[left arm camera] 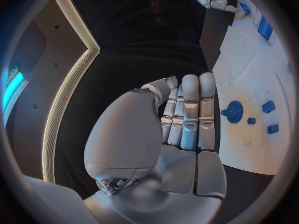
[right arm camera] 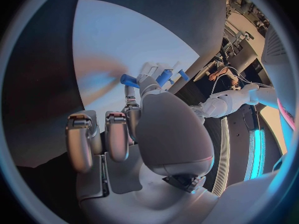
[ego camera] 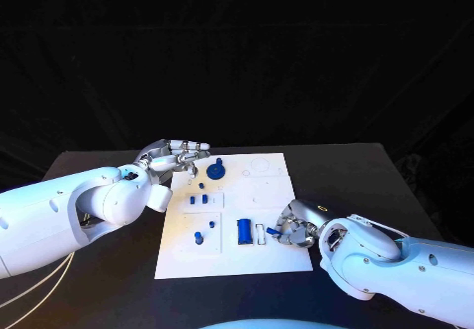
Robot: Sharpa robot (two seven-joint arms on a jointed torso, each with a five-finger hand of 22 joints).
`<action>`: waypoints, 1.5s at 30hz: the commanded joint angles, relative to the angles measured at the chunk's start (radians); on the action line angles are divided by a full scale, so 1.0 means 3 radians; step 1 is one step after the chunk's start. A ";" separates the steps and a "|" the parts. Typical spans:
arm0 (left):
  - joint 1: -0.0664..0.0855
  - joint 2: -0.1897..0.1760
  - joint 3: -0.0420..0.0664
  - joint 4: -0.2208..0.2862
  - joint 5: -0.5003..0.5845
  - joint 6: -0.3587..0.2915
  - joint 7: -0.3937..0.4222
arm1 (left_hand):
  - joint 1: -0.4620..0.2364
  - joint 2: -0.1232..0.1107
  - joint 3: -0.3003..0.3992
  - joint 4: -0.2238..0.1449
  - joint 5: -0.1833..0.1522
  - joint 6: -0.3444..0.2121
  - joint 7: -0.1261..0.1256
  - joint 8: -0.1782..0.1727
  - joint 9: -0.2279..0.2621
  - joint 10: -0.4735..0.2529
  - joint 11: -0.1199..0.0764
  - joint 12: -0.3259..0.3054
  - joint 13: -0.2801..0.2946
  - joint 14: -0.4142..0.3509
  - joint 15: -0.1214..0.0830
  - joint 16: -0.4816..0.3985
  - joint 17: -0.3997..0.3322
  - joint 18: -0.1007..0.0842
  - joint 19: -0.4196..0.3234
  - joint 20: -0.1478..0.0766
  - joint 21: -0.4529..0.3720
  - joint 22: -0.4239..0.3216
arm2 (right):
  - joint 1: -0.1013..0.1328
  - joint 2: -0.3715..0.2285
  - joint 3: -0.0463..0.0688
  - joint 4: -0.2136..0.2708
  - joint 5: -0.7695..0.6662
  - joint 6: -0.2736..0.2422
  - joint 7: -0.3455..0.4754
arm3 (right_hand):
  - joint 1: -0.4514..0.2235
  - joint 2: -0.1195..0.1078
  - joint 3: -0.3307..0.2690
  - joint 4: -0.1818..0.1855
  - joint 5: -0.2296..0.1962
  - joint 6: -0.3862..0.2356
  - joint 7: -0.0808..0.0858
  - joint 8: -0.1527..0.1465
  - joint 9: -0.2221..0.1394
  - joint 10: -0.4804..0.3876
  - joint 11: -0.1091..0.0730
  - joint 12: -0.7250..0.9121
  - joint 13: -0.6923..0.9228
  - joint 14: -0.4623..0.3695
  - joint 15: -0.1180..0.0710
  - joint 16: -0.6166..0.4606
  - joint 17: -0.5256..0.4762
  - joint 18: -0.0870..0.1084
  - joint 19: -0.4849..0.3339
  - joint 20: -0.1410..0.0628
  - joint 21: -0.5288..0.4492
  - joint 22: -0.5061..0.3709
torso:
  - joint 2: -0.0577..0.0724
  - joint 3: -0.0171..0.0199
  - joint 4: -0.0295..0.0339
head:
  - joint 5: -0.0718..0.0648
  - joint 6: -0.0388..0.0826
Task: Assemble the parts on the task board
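Note:
The white task board (ego camera: 232, 257) lies in the middle of the black table. On it are a blue gear (ego camera: 216, 168), two small blue blocks (ego camera: 198, 200), a blue peg (ego camera: 198, 238) and a tall blue block (ego camera: 244, 230). My right hand (ego camera: 293, 223) is above the board's right edge, beside the tall block, and pinches a small blue part (right arm camera: 129, 79) between thumb and finger. My left hand (ego camera: 178, 156) hovers over the board's far left corner, next to the gear (left arm camera: 234, 111). Its fingers (left arm camera: 190, 109) are straight and hold nothing.
A round outline and a pale rectangular outline (ego camera: 261, 166) mark the board's far right part. Bare black table (ego camera: 355, 178) surrounds the board on all sides. My left forearm (ego camera: 69, 205) lies over the table's left side.

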 commanded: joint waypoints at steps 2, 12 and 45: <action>0.0001 0.0005 0.0002 0.0013 -0.0008 0.0059 0.0015 | -0.0014 0.0022 -0.0024 -0.0004 0.0004 -0.0028 -0.0007 0.0012 -0.0005 -0.0014 0.0000 0.0018 0.0005 -0.0018 -0.0006 0.0018 -0.0003 0.0045 -0.0025 -0.0002 -0.0022 -0.0003 | -0.0007 0.0056 -0.0001 -0.0032 0.0360 -0.0041 0.0083 | -0.0105 -0.0036 0.0028 0.0039 0.0015 0.0057 -0.0018 0.0032 0.0049 0.0059 -0.0029 0.0007 -0.0246 0.0308 -0.0015 0.0024 0.0670 -0.0022 0.0349 -0.0014 0.0015 0.0878 | 0.0004 0.0001 0.0001 | 0.0004 -0.0004; 0.0001 0.0001 0.0002 0.0018 -0.0008 0.0061 0.0013 | -0.0014 0.0022 -0.0024 -0.0004 0.0004 -0.0028 -0.0007 0.0012 -0.0005 -0.0014 0.0000 0.0018 0.0005 -0.0018 -0.0006 0.0018 -0.0003 0.0045 -0.0025 -0.0002 -0.0022 -0.0003 | -0.0024 0.0186 -0.0001 -0.0126 0.0510 -0.0035 0.0094 | -0.0557 -0.0009 -0.0029 0.0119 0.0038 0.0085 -0.0022 0.0062 0.0105 0.0076 -0.0029 0.0007 -0.0242 0.0312 -0.0015 0.0035 0.0688 -0.0022 0.0349 -0.0013 0.0015 0.0878 | 0.0004 0.0001 0.0001 | 0.0013 -0.0003; 0.0002 -0.0013 0.0002 0.0024 -0.0008 0.0081 -0.0012 | -0.0013 0.0025 -0.0028 -0.0006 0.0003 -0.0030 -0.0006 0.0016 -0.0005 -0.0019 0.0001 0.0025 0.0005 -0.0020 -0.0006 0.0022 -0.0006 0.0045 -0.0026 -0.0001 -0.0027 -0.0007 | -0.0026 0.0315 -0.0001 -0.0257 0.0525 0.0012 0.0122 | -0.1133 0.0035 -0.0429 0.0124 -0.0303 0.0078 -0.0026 0.0105 0.0230 0.0086 -0.0027 0.0034 -0.0204 0.0307 -0.0012 0.0022 0.0668 -0.0022 0.0349 -0.0011 0.0015 0.0878 | 0.0000 0.0000 -0.0003 | 0.0023 -0.0022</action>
